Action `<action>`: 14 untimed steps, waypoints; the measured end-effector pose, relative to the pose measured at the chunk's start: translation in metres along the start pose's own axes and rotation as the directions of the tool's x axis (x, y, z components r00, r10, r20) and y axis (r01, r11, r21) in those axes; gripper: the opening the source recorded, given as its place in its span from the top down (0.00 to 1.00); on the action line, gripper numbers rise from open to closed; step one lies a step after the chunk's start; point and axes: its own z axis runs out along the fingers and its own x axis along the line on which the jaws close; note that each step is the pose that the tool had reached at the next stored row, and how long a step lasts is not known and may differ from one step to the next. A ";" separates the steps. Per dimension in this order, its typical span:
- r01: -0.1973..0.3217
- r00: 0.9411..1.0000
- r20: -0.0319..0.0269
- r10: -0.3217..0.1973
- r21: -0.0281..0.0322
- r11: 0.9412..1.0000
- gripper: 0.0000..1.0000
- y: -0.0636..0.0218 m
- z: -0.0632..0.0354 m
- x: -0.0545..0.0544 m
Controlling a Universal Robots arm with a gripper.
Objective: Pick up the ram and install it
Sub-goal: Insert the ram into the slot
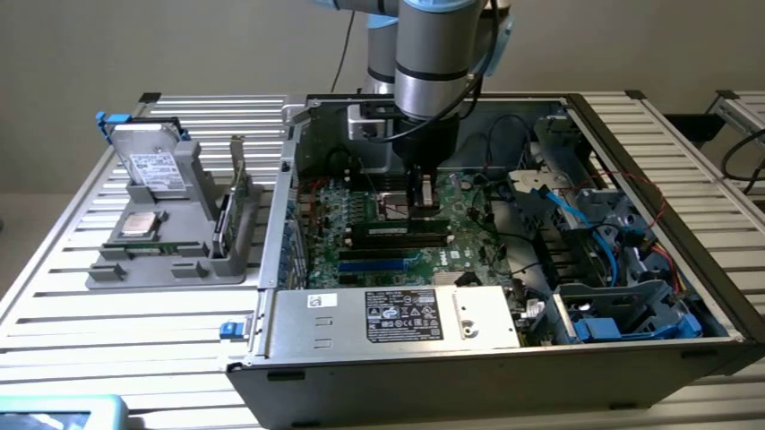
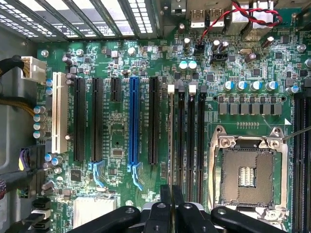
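**Ram (image 1: 389, 229) standing edge-up at the memory slots, gripper (image 1: 421, 213) clamping it**

You are looking at the ram standing on its long edge, lining up with the black memory slots (image 2: 190, 136) of the motherboard (image 1: 358, 246) near the middle of the open case (image 1: 478, 381). Through the wrist camera the ram (image 2: 171, 141) is showing edge-on as a thin strip running along the outermost memory slot. You cannot tell whether it is sitting fully home.

Your gripper (image 2: 171, 194) is hanging straight down over the ram. Its fingers (image 2: 165, 204) are pressing together on the ram's upper edge.

The processor socket (image 2: 248, 177) is lying just beside the memory slots, on the side away from the blue expansion slot (image 2: 134, 121).

In the exterior view, a long blue slot is sitting at about 6 o'clock from the ram. Further along the same line, the labelled power supply (image 1: 395, 318) is resting against the near wall. Blue cables (image 1: 562, 206) are trailing at 3 o'clock.

Outside the case, at 9 o'clock on the exterior view's left, a grey tray (image 1: 179, 264) is lying on the slatted table (image 1: 120, 331). It is carrying a silver processor chip (image 1: 141, 224). A hard drive (image 1: 156, 166) is leaning at the tray's 12 o'clock end. A taller card (image 1: 239, 202) is standing on edge along its 3 o'clock side.
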 end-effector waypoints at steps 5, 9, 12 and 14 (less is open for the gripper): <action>0.000 1.000 0.000 0.000 0.000 1.000 0.87 0.0002 0.0017 -0.002; 0.000 1.000 0.000 0.000 0.000 1.000 0.87 0.0003 0.0030 -0.003; 0.000 1.000 0.000 0.000 0.000 1.000 0.87 0.0003 0.0033 -0.002; 0.000 1.000 0.000 0.000 0.000 1.000 0.87 0.0003 0.0035 -0.002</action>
